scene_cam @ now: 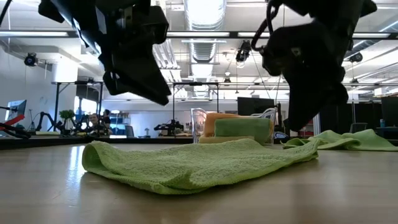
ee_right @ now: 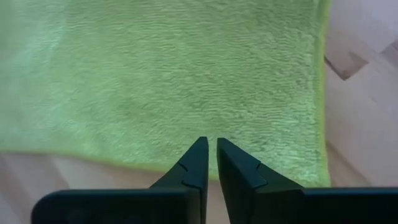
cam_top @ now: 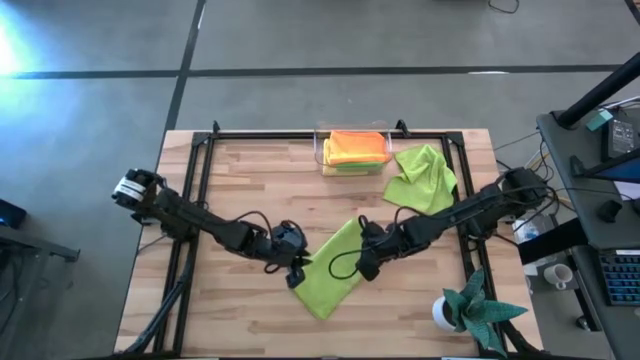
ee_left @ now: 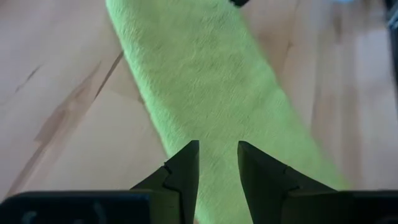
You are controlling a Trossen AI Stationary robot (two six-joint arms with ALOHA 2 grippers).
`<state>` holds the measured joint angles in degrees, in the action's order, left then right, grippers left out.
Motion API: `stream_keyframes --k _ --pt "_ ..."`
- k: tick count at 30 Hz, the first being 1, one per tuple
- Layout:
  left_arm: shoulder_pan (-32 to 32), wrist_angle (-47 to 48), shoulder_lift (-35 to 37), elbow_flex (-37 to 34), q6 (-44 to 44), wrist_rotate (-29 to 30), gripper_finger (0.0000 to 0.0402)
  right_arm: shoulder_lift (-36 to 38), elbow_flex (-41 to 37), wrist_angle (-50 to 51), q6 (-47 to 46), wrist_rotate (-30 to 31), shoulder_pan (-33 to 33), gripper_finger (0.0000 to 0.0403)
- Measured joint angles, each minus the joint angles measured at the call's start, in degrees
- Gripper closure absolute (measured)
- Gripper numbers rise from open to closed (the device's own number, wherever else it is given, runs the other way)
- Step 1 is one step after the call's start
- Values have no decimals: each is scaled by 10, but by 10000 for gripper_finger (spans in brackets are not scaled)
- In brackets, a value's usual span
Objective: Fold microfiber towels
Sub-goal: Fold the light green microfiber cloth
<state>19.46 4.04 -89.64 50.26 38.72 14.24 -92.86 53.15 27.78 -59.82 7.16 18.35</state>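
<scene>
I see a wooden table (cam_top: 250,180) carrying a folded lime towel (cam_top: 335,270), a crumpled lime towel (cam_top: 422,180), a clear bin (cam_top: 353,152) and a potted plant (cam_top: 470,308).

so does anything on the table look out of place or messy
One thing: a lime green towel lies crumpled in a loose heap right of the clear bin, unfolded. The towel between the arms lies flat but at a slant across the boards. Nothing looks spilled or damaged.
</scene>
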Motion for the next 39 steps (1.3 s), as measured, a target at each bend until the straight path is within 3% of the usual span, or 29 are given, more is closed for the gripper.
stream_keyframes --k 15,27,39 --pt "0 77 5 0 -1 -3 307 0 -56 -35 -44 -27 -43 394" --pt "0 76 5 0 -6 -4 307 0 -57 -43 56 14 -117 394" --pt "0 76 5 0 -20 -5 307 -38 -16 -91 125 -71 -104 394"
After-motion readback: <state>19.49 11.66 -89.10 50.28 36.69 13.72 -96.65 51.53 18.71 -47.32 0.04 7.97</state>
